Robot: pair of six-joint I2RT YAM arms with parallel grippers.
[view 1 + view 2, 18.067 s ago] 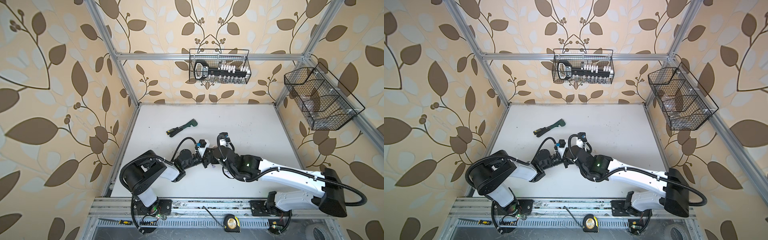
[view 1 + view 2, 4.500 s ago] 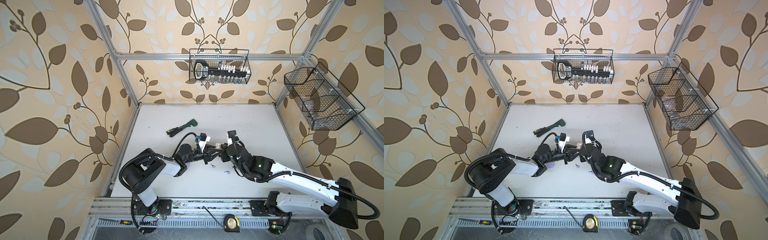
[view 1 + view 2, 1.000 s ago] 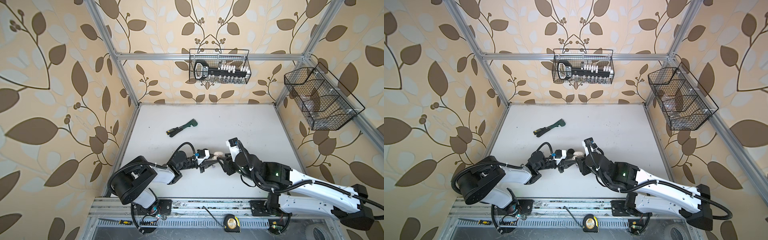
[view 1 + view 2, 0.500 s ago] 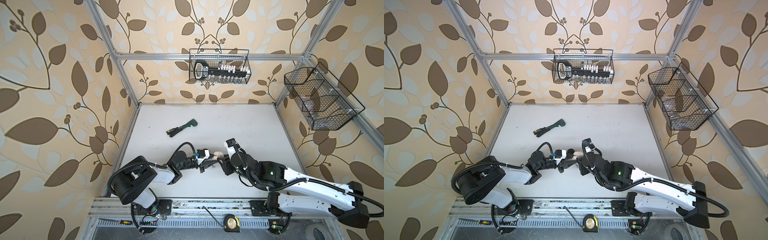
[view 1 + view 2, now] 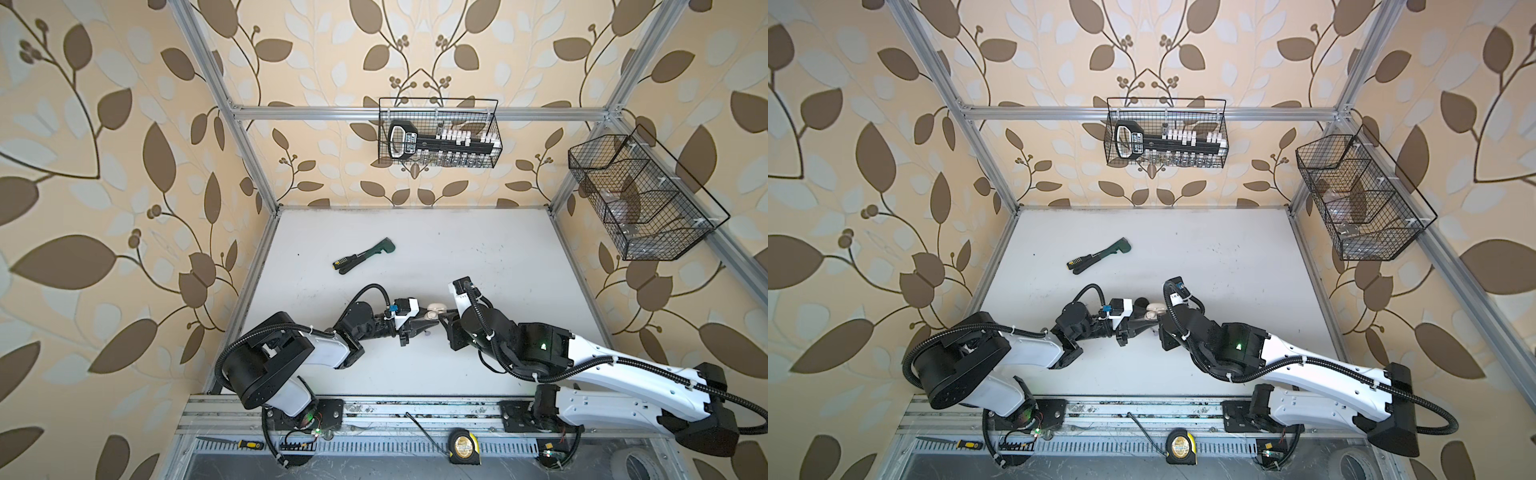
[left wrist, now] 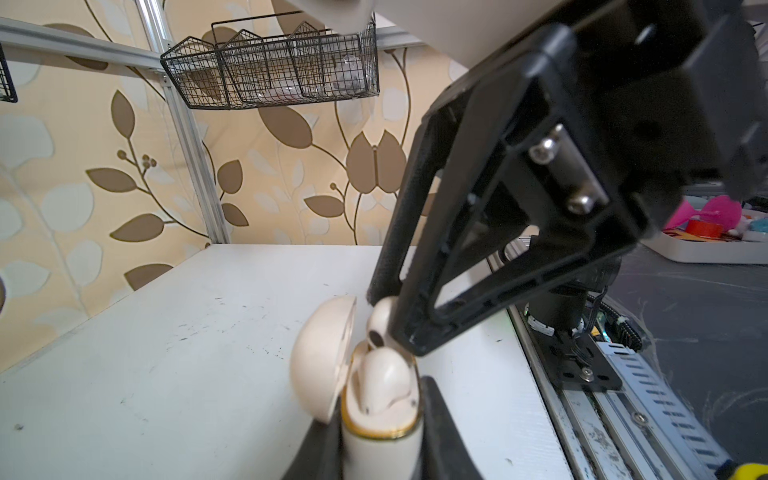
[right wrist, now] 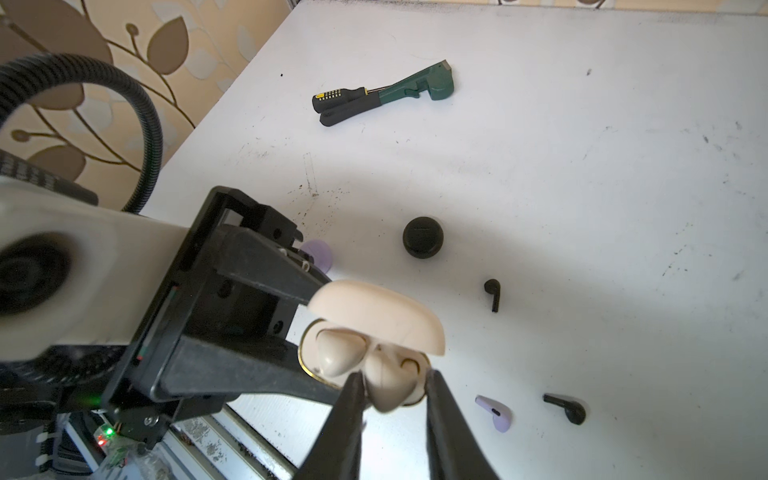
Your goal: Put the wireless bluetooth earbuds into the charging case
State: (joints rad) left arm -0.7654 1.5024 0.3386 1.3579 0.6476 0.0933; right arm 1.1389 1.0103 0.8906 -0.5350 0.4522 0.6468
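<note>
– Fingers point(image 7: 257, 253) of the left gripper point(image 7: 320, 336): condition?

– Closed firmly on the cream case point(image 6: 378, 451), one finger on each side of its body. The lid point(image 6: 320, 357) stood open, hinged back. The case was held up clear of the table point(image 7: 582, 208).

– Contents of the case?

– One cream bud point(image 7: 338, 351) sat down in its well. A second bud point(image 7: 388, 384) stood proud of the neighbouring well and, in my judgement, was not fully home.

– And the right gripper point(image 7: 392, 378)?

– Its fingers point(image 7: 345, 419) flanked the second bud, drawn in narrow. One finger touched the bud. Whether the other bore on it, I could not tell.

– How would that bud handle?

– Judged tiny, light, hard and glossy, so a heavy pinch would likely squirt it out. It was best taken across the bulb, with the stem aimed down the well and only light pressure used. The case shell looked stiff, and the hinge was probably its weak part.

– Anything further right?

– A black bud point(image 7: 492, 293), a lilac bud point(image 7: 494, 411) and another black bud point(image 7: 565, 407) lay loose on the table, apart from the case.
</note>
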